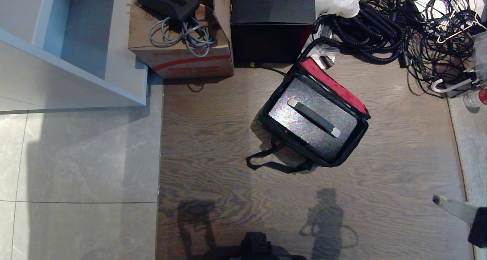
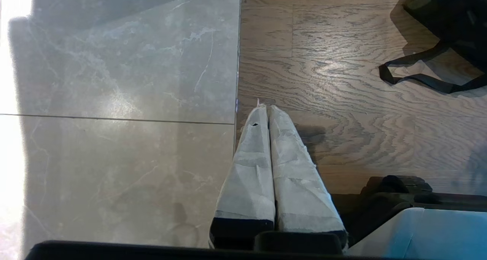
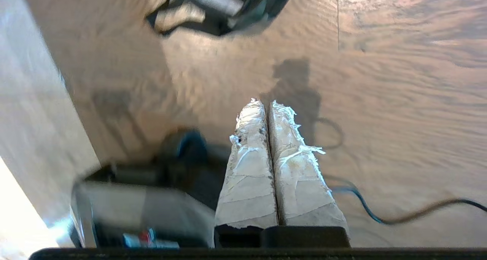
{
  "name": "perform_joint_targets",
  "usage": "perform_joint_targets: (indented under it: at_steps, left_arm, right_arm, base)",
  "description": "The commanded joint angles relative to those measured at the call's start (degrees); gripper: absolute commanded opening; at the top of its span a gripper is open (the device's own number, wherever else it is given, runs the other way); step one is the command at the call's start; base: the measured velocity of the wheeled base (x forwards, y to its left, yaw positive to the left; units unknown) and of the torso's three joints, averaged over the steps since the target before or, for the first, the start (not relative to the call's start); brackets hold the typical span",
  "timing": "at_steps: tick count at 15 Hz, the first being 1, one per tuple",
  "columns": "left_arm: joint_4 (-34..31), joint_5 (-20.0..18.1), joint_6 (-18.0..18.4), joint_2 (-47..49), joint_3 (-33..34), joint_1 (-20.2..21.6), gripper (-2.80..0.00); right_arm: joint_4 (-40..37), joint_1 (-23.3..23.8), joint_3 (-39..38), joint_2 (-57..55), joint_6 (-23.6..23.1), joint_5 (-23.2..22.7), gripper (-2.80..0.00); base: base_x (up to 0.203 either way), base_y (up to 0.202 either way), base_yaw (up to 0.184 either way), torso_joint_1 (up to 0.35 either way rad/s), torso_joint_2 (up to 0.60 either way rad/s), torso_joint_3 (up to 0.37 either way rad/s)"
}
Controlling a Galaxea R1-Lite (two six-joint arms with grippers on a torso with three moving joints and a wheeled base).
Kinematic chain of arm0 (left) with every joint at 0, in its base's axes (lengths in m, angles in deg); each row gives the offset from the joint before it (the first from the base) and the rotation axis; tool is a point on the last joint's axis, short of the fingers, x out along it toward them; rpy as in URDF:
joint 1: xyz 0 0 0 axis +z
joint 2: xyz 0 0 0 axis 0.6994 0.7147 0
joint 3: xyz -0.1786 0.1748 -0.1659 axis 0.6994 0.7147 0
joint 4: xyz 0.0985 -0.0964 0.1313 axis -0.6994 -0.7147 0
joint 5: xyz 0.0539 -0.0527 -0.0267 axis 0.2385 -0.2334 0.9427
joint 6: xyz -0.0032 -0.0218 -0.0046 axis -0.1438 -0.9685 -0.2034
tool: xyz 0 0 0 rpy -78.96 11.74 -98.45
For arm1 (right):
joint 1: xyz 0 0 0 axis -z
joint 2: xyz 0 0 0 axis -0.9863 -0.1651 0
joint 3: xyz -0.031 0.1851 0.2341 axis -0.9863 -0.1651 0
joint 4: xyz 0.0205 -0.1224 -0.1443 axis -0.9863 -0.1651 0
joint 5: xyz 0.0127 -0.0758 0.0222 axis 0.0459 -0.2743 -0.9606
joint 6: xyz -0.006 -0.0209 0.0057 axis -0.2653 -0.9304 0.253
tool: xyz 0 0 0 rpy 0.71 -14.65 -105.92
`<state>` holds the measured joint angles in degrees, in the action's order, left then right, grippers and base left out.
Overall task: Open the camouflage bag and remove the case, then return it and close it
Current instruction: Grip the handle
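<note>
The camouflage bag stands open on the wooden floor, its lid folded back with the red inside showing. The case, black and glittery, sits inside it with its strap handle on top. My right gripper hangs low at the right edge of the head view, well short of the bag, shut and empty. The bag's corner shows blurred ahead of it. My left gripper is shut over the seam between tile and wood, with the bag and its loose strap off to one side.
Behind the bag stand a black box with a swirl emblem and a cardboard box with cables on it. A tangle of black cables lies at the back right. A white cabinet is at the left.
</note>
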<state>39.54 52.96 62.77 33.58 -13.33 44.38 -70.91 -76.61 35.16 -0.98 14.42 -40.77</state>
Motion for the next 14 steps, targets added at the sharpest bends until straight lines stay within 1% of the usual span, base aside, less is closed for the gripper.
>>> perform_joint_targets:
  at_steps: [1,3,4,5,6,7,8,11,14]
  left_arm:
    - [0.03,0.02,-0.02,0.0,0.0,0.0,-2.8]
    - [0.03,0.02,-0.02,0.0,0.0,0.0,-2.8]
    - [0.03,0.02,-0.02,0.0,0.0,0.0,-2.8]
    - [0.03,0.02,-0.02,0.0,0.0,0.0,-2.8]
    - [0.03,0.02,-0.02,0.0,0.0,0.0,-2.8]
    - [0.03,0.02,-0.02,0.0,0.0,0.0,-2.8]
    - [0.03,0.02,-0.02,0.0,0.0,0.0,-2.8]
    - [0.03,0.02,-0.02,0.0,0.0,0.0,-2.8]
    - [0.03,0.02,-0.02,0.0,0.0,0.0,-2.8]
  right_arm:
    - [-9.43,-0.56,-0.43,17.38,-1.66,-0.03,-2.8]
    - [-16.51,-1.57,-2.05,28.01,-3.86,0.59,-2.8]
    - [-19.65,-3.74,-3.27,31.51,-4.76,2.66,-2.8]
    - [-21.49,-6.7,-5.8,34.12,-6.43,6.63,-2.8]
    - [-22.54,-7.82,-8.84,35.28,-8.65,10.24,-2.8]
    - [-22.7,-8.21,-10.54,35.49,-9.29,13.62,-2.8]
    - [-21.05,-8.23,-11.49,35.66,-9.59,15.24,-2.8]
    - [-12.52,-8.19,-14.4,35.82,-10.32,14.9,-2.8]
    - [-9.45,-7.95,-16.06,36.13,-11.25,16.02,-2.8]
  base:
    - [0.0,0.0,0.0,0.0,0.0,0.0]
    - [0.0,0.0,0.0,0.0,0.0,0.0]
    - [0.0,0.0,0.0,0.0,0.0,0.0]
    - [0.0,0.0,0.0,0.0,0.0,0.0]
    - [0.0,0.0,0.0,0.0,0.0,0.0]
    - [0.0,0.0,0.0,0.0,0.0,0.0]
    - [0.0,0.0,0.0,0.0,0.0,0.0]
    - [0.0,0.0,0.0,0.0,0.0,0.0]
    - [0.0,0.0,0.0,0.0,0.0,0.0]
